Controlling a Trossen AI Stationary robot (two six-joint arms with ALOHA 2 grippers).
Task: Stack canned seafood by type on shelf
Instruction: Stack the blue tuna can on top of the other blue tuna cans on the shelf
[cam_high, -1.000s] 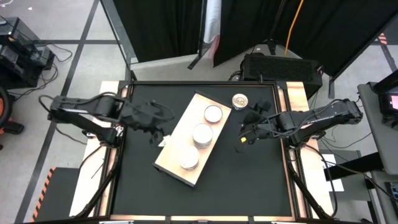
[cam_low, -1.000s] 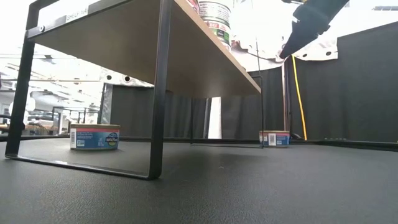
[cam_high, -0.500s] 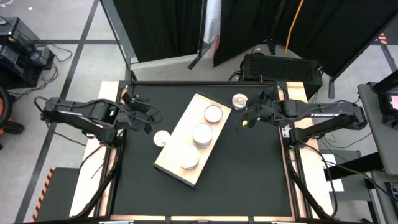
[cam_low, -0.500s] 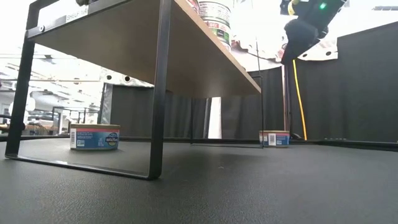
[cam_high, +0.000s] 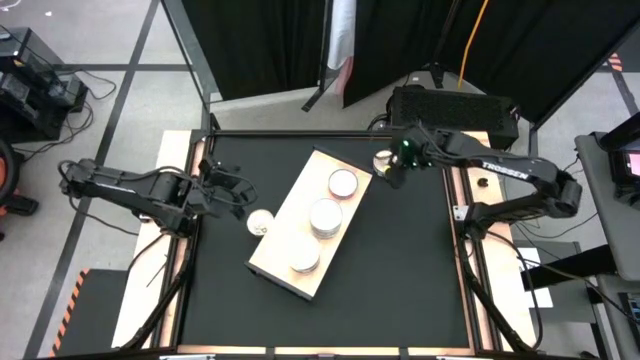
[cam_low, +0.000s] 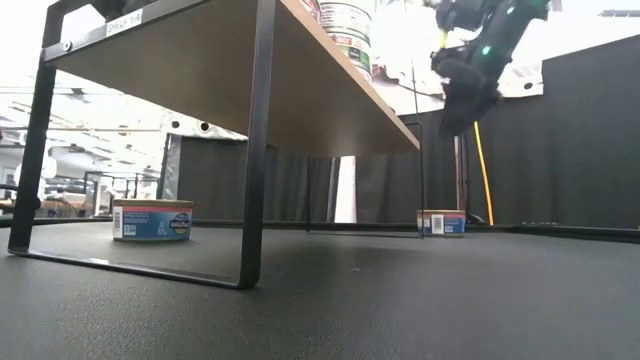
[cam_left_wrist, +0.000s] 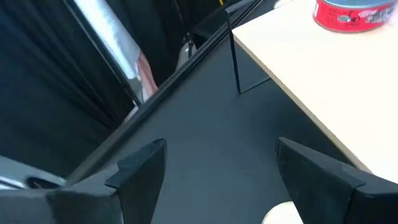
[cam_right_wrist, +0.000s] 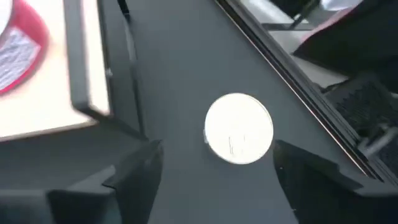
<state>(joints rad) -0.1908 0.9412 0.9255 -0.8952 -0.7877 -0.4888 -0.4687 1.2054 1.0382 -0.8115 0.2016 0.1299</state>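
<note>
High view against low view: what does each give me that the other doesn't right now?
Only the high view shows the three tin stacks from above on the shelf, the left gripper open beside the tin left of the shelf, and the right gripper right by the tin at the far right corner. Only the low view shows the shelf's black legs, the space under the board, and both floor tins' side labels. Both show the shelf, those two tins on the tabletop, and the right arm up over the far one.
</note>
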